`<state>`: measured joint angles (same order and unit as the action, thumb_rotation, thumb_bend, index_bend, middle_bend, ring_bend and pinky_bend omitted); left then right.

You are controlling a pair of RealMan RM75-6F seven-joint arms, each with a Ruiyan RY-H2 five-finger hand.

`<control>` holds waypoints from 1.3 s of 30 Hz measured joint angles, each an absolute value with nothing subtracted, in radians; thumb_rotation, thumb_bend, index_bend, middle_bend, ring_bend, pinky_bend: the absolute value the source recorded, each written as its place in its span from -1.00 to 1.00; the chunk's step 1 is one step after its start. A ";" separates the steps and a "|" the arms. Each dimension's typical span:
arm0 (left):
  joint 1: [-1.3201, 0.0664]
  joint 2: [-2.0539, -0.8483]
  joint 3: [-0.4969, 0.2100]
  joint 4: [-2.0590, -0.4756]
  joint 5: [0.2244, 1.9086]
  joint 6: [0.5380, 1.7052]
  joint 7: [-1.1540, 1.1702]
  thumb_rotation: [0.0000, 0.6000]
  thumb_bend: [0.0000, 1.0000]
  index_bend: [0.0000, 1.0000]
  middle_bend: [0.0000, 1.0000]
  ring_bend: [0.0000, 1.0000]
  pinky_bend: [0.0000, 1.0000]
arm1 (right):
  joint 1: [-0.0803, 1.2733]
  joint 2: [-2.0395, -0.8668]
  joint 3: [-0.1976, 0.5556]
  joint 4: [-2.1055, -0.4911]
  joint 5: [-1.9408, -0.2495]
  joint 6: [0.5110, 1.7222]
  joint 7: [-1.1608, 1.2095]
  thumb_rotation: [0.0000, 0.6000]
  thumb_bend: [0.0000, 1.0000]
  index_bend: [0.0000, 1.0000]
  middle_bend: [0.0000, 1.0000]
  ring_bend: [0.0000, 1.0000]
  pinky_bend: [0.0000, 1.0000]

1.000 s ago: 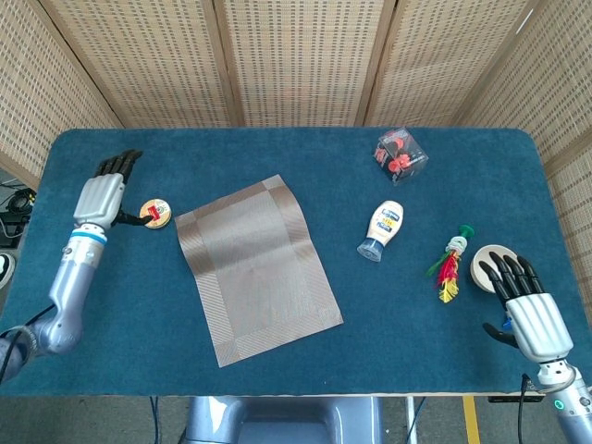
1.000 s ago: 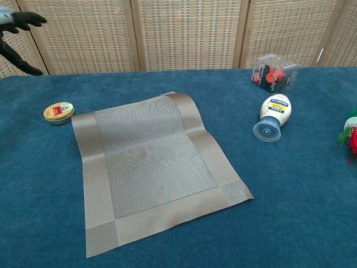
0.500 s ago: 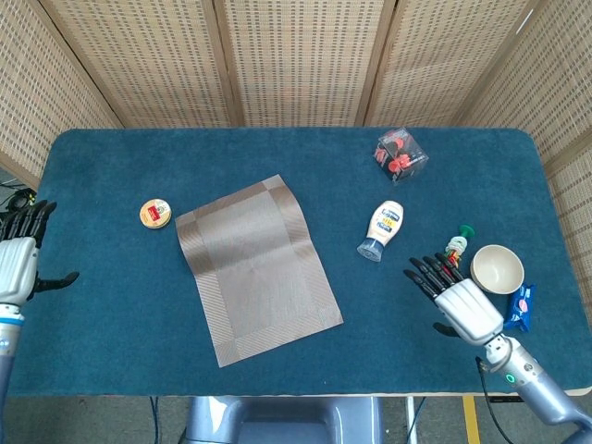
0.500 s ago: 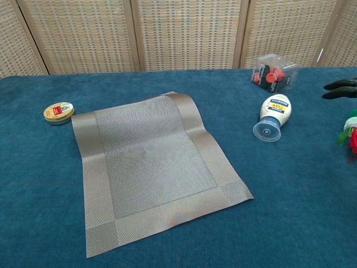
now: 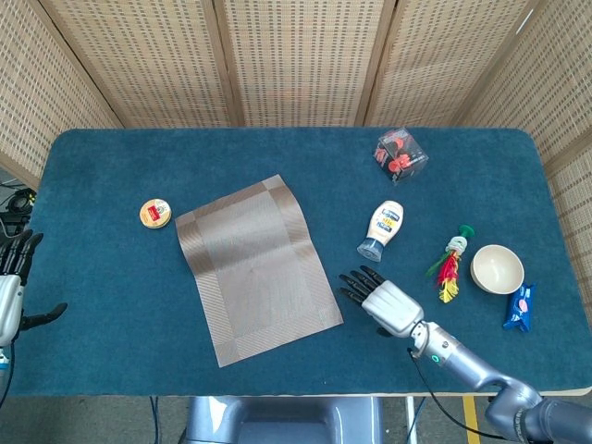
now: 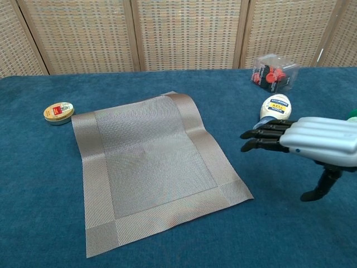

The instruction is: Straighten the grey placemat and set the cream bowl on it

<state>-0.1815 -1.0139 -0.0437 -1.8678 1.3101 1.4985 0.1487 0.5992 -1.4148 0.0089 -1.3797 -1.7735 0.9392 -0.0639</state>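
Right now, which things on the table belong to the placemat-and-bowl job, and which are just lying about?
Job: grey placemat, lying askew; cream bowl, on the table to its right; right hand, empty, fingers pointing at the placemat.

Lying about: round tin, squeeze bottle, clear box, feathered toy, blue packet.

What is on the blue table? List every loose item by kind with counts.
Placemat: 1
Bowl: 1
Squeeze bottle: 1
Round tin: 1
Clear box: 1
Feather toy: 1
Blue packet: 1
Total: 7
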 measured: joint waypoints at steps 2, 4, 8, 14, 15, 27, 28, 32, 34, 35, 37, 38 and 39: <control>-0.178 -1.008 -0.043 -1.866 1.314 1.495 0.138 1.00 -1.00 -1.00 -1.00 -1.00 -1.00 | 0.615 -1.446 0.012 -1.371 -1.758 0.913 -0.083 1.00 -1.00 -0.70 -1.00 -1.00 -1.00; -0.176 -1.004 -0.045 -1.864 1.315 1.493 0.128 1.00 -1.00 -1.00 -1.00 -1.00 -1.00 | 0.628 -1.469 0.014 -1.366 -1.745 0.893 -0.101 1.00 -1.00 -0.70 -1.00 -1.00 -1.00; -0.171 -0.995 -0.050 -1.860 1.319 1.485 0.101 1.00 -1.00 -1.00 -1.00 -1.00 -1.00 | 0.650 -1.508 0.019 -1.358 -1.719 0.867 -0.145 1.00 -1.00 -0.68 -1.00 -1.00 -1.00; -0.169 -0.987 -0.054 -1.855 1.326 1.468 0.076 1.00 -1.00 -1.00 -1.00 -1.00 -1.00 | 0.667 -1.550 0.031 -1.336 -1.685 0.851 -0.168 1.00 -1.00 -0.66 -1.00 -1.00 -1.00; -0.169 -0.985 -0.055 -1.855 1.327 1.465 0.073 1.00 -1.00 -1.00 -1.00 -1.00 -1.00 | 0.670 -1.557 0.033 -1.332 -1.679 0.849 -0.171 1.00 -1.00 -0.66 -1.00 -1.00 -1.00; -0.163 -0.980 -0.061 -1.855 1.339 1.450 0.057 1.00 -1.00 -1.00 -1.00 -1.00 -1.00 | 0.714 -1.623 0.072 -1.310 -1.601 0.819 -0.220 1.00 -0.78 -0.63 -1.00 -1.00 -1.00; -0.163 -0.979 -0.062 -1.856 1.340 1.448 0.056 1.00 -1.00 -1.00 -1.00 -1.00 -1.00 | 0.717 -1.626 0.074 -1.310 -1.596 0.818 -0.224 1.00 -0.71 -0.63 -1.00 -1.00 -1.00; -0.161 -0.976 -0.063 -1.856 1.345 1.445 0.049 1.00 -1.00 -1.00 -1.00 -1.00 -1.00 | 0.731 -1.641 0.079 -1.312 -1.575 0.810 -0.236 1.00 -0.32 -0.60 -1.00 -1.00 -1.00; -0.160 -0.974 -0.065 -1.855 1.347 1.444 0.045 1.00 -1.00 -1.00 -1.00 -1.00 -1.00 | 0.735 -1.643 0.078 -1.315 -1.571 0.807 -0.232 1.00 -0.18 -0.58 -1.00 -1.00 -1.00; -0.159 -0.974 -0.065 -1.855 1.348 1.443 0.043 1.00 -1.00 -1.00 -1.00 -1.00 -1.00 | 0.739 -1.644 0.077 -1.317 -1.570 0.806 -0.227 1.00 -0.11 -0.55 -1.00 -1.00 -1.00; -0.159 -0.972 -0.066 -1.855 1.349 1.440 0.039 1.00 -1.00 -1.00 -1.00 -1.00 -1.00 | 0.743 -1.644 0.071 -1.322 -1.572 0.807 -0.220 1.00 0.03 -0.49 -1.00 -1.00 -1.00; -0.159 -0.972 -0.067 -1.854 1.350 1.439 0.039 1.00 -1.00 -1.00 -1.00 -1.00 -1.00 | 0.745 -1.643 0.067 -1.325 -1.576 0.810 -0.216 1.00 0.11 -0.45 -1.00 -1.00 -1.00; -0.159 -0.972 -0.067 -1.853 1.351 1.438 0.038 1.00 -1.00 -1.00 -1.00 -1.00 -1.00 | 0.746 -1.642 0.065 -1.327 -1.578 0.813 -0.213 1.00 0.19 -0.39 -1.00 -1.00 -1.00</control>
